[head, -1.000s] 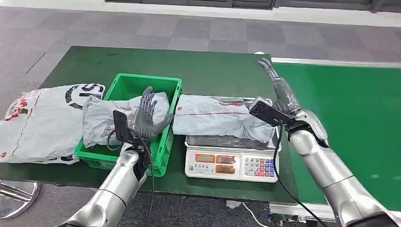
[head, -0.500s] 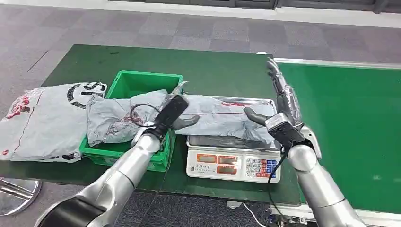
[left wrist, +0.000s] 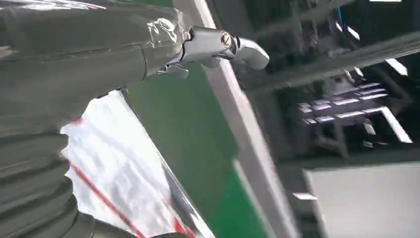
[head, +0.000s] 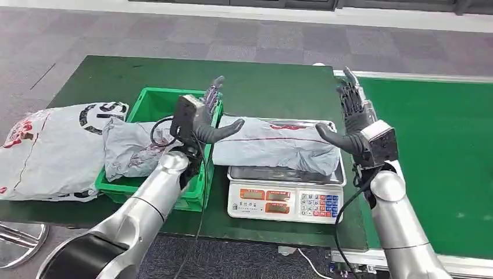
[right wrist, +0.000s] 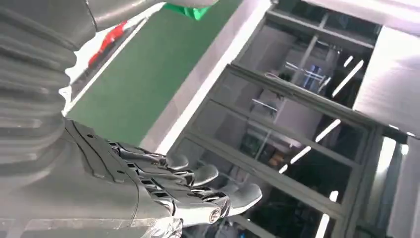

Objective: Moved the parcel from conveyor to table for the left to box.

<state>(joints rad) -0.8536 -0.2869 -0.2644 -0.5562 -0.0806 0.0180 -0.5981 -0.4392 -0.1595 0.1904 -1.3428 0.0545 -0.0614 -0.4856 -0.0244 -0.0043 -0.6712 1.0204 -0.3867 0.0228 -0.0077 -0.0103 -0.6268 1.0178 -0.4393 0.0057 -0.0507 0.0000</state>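
Observation:
A long grey parcel (head: 273,142) with a red stripe lies across the pan of the weighing scale (head: 285,200) on the green table. My left hand (head: 203,116) is raised at the parcel's left end, fingers spread upward, thumb reaching over the bag, holding nothing. My right hand (head: 356,122) stands upright at the parcel's right end, fingers extended, thumb pointing toward the bag, empty too. In the left wrist view the white parcel (left wrist: 119,173) sits below my left hand (left wrist: 99,49). The right wrist view has my right hand (right wrist: 163,193) with fingers out against the dark windows.
A green crate (head: 157,104) left of the scale holds another crumpled grey parcel (head: 136,151). A large white and grey bag (head: 49,148) lies at the table's left end. The green conveyor belt (head: 436,145) runs along the right. Grey floor lies beyond the table.
My left hand left the parcel in the crate, swung right and rose beside the scale parcel's left end. My right hand turned upright at the parcel's right end.

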